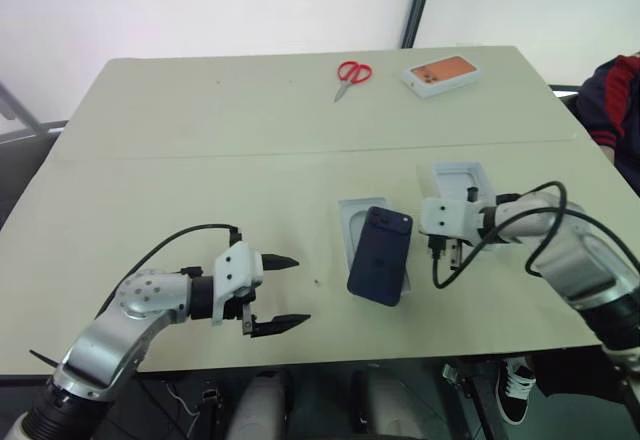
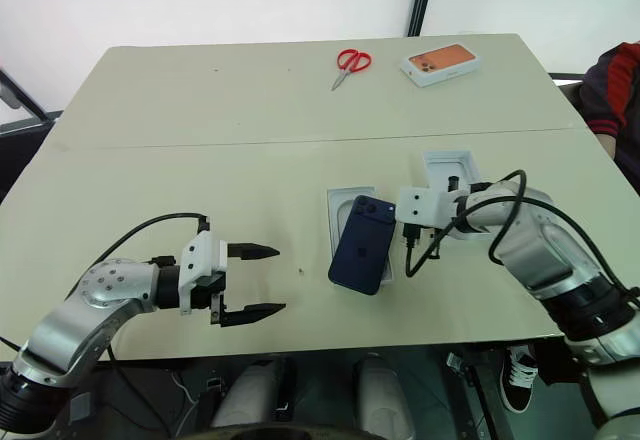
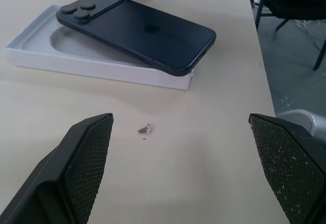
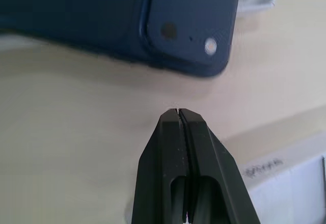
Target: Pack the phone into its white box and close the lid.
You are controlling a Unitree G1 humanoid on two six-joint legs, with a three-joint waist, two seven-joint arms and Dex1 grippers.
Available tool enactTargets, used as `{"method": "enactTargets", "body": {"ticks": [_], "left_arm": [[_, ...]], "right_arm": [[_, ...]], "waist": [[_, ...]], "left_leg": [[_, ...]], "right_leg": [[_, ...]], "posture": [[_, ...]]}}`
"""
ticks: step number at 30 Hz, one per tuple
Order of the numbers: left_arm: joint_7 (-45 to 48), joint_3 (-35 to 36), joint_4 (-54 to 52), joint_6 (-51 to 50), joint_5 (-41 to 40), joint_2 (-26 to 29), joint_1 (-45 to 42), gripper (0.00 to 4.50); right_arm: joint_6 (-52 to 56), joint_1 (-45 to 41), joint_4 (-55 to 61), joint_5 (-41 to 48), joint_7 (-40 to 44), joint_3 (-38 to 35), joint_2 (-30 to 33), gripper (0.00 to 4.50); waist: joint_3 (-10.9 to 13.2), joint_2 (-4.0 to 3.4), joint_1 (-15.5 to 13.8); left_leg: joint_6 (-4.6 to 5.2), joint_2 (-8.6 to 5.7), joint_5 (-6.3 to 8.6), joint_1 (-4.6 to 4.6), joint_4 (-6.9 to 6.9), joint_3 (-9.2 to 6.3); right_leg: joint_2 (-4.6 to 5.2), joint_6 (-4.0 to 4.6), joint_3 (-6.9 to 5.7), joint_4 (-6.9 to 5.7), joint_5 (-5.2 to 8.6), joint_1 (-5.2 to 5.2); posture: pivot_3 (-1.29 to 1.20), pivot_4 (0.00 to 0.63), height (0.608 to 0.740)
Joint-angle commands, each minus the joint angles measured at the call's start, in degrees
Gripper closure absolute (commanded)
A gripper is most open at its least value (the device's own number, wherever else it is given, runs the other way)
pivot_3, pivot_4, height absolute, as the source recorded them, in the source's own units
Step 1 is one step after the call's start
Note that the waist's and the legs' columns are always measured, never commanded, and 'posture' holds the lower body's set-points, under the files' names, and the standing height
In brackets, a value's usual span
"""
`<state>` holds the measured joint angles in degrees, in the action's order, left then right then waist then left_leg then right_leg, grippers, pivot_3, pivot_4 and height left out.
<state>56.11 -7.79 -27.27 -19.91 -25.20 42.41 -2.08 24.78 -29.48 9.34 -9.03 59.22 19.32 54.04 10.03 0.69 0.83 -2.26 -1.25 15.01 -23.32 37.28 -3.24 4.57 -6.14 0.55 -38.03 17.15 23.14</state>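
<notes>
Although the phone touches its tray, packing is unfinished.
table (image 1: 200, 160): carries all items.
white box (image 1: 350, 222): centre-right, open.
phone (image 1: 381, 255): askew across box, unseated.
lid (image 1: 462, 176): right of box, off.
left end effector (image 1: 277, 293): wide, empty.
right end effector (image 4: 178, 113): pinched closed, empty, beside phone.

light: bright, even | shadows: soft, faint | blur: right wrist close-up soft

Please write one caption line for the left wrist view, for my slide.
Open left gripper faces the dark navy phone, which lies askew, back up, across the white box rather than seated inside it.
</notes>
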Motion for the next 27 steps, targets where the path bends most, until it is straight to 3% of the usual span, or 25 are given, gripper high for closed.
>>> {"method": "enactTargets", "body": {"ticks": [1, 16, 27], "left_arm": [[-0.5, 0.6, -2.5, -0.3, -0.1, -0.1, 0.4, 0.03], [-2.0, 0.8, -2.2, -0.9, 0.0, -0.7, 0.2, 0.03], [-2.3, 0.6, -1.4, -0.9, 0.4, -1.2, -0.7, 0.03]], "right_arm": [[-0.8, -2.9, -0.2, -1.1, -0.2, -1.0, -1.2, 4.5], [-0.9, -5.8, -0.7, -3.1, -0.6, -0.2, -7.4, 4.5], [-0.8, -5.4, 0.6, -3.6, -0.6, -1.8, -7.6, 4.5]], "waist": [[0.0, 0.0, -0.1], [0.0, 0.0, -0.1], [0.0, 0.0, -0.1]], "left_leg": [[0.0, 0.0, 0.0, 0.0, 0.0, -0.01], [0.0, -0.01, 0.0, 0.0, 0.01, -0.02], [0.0, -0.01, 0.0, 0.0, 0.01, -0.02]], "right_leg": [[0.0, 0.0, 0.0, 0.0, 0.0, 0.0], [0.0, 0.0, -0.02, 0.0, 0.0, 0.0], [0.0, 0.0, -0.02, -0.01, 0.0, -0.01]], "posture": [[0.0, 0.15, 0.74], [0.0, 0.15, 0.74], [0.0, 0.15, 0.74]]}}
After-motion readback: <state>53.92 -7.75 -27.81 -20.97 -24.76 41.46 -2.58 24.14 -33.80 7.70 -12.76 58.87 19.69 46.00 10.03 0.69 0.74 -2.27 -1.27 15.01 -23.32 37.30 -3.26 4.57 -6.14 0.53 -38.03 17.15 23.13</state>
